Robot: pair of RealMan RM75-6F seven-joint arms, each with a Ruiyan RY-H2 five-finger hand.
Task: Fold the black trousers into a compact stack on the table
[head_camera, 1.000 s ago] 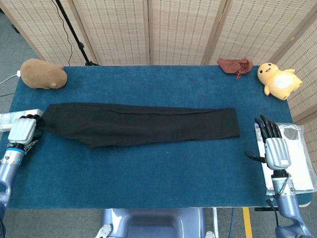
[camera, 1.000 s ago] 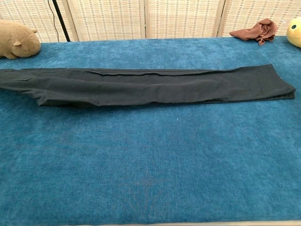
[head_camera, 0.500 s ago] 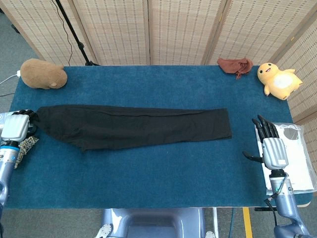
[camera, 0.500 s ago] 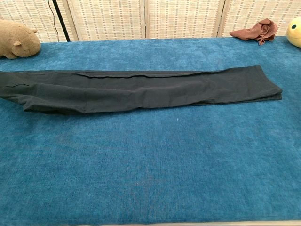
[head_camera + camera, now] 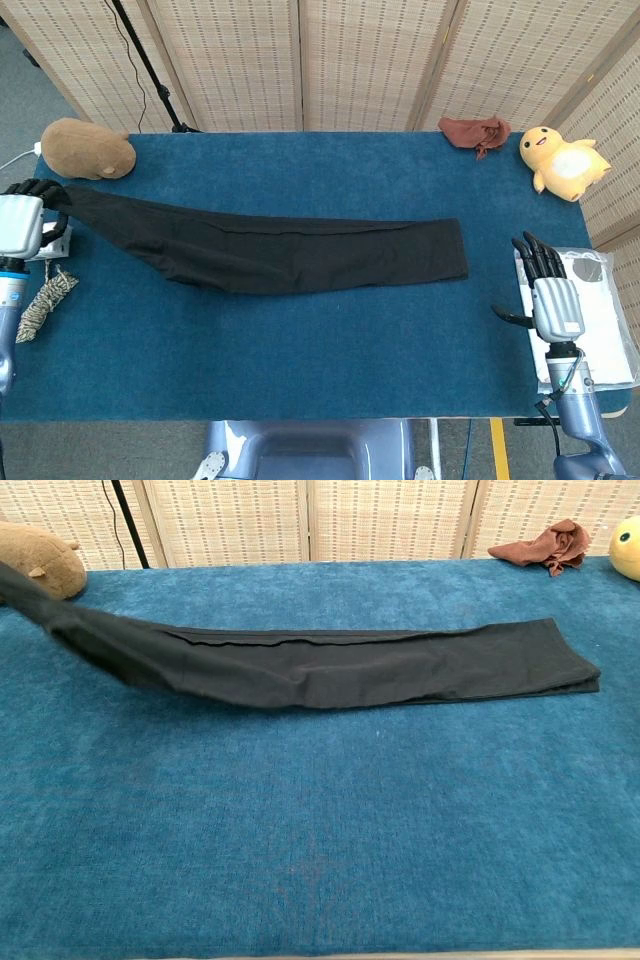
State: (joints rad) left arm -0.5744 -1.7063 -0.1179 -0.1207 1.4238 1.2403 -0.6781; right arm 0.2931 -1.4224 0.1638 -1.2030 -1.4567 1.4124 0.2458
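Note:
The black trousers [image 5: 290, 255] [image 5: 340, 665] lie lengthwise across the blue table [image 5: 300, 350], folded leg on leg, hems at the right end. My left hand [image 5: 22, 222] grips the waist end at the table's left edge and holds it raised off the cloth, so the left part of the trousers slopes upward. My right hand [image 5: 548, 295] rests at the right edge with fingers spread and nothing in it, well clear of the hems. Neither hand appears in the chest view.
A brown plush animal [image 5: 88, 150] sits at the back left corner, a yellow plush chick [image 5: 560, 162] at the back right, and a crumpled red-brown cloth [image 5: 476, 132] beside it. A coil of rope [image 5: 45, 300] lies on the table by the left edge. White sheets [image 5: 600, 310] lie on the right end of the table.
My left hand pulled the trousers leftward, then lifted the waist end up and back off the table. The hems slid left. The right hand stayed put.

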